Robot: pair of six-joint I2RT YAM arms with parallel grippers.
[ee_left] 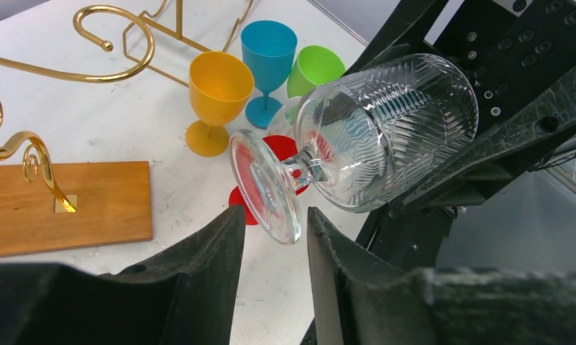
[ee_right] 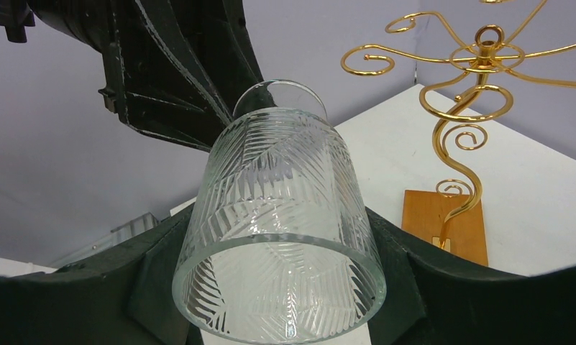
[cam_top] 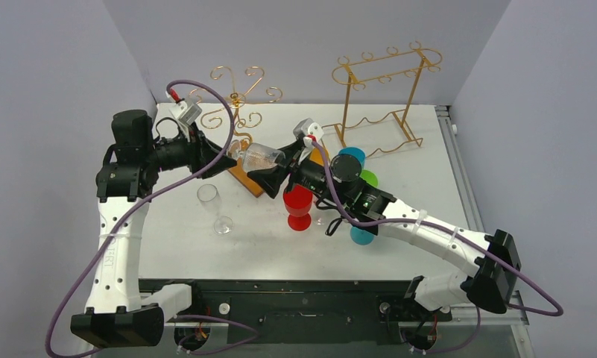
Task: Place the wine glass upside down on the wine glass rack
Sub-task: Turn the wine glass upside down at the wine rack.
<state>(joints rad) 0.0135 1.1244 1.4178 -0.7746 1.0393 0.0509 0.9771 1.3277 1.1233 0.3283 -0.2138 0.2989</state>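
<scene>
1. Right end effector (ee_right: 281, 223): closed on the bowl of the wine glass (ee_left: 385, 136), one finger on each side. The glass is held in the air on its side, above the table (cam_top: 444, 164).
2. Left end effector (ee_left: 274, 215): fingers parted, with the lower edge of the glass's foot (ee_left: 267, 183) dipping into the gap between them. They do not yet pinch the foot.
3. Wine glass, position: its foot points toward the left end effector and its open mouth faces back along the right arm. It lies between the two arms, just beside the rack and not on it.
4. Wine glass rack (cam_top: 239, 112): gold curled arms on a wavy stem, wooden base (ee_left: 62, 205). It stands at the back left of the table, close behind the left end effector, and no glass can be seen hanging on it.
5. Step in hand, as judged: a mid-air handover, right to left, so the glass can be carried by its foot end.
6. Next move calls for a firm left-side hold on the foot or stem before the right side lets go. The bowl then has to be turned downward and the stem slid into a curled arm, so the foot rests on top.
</scene>
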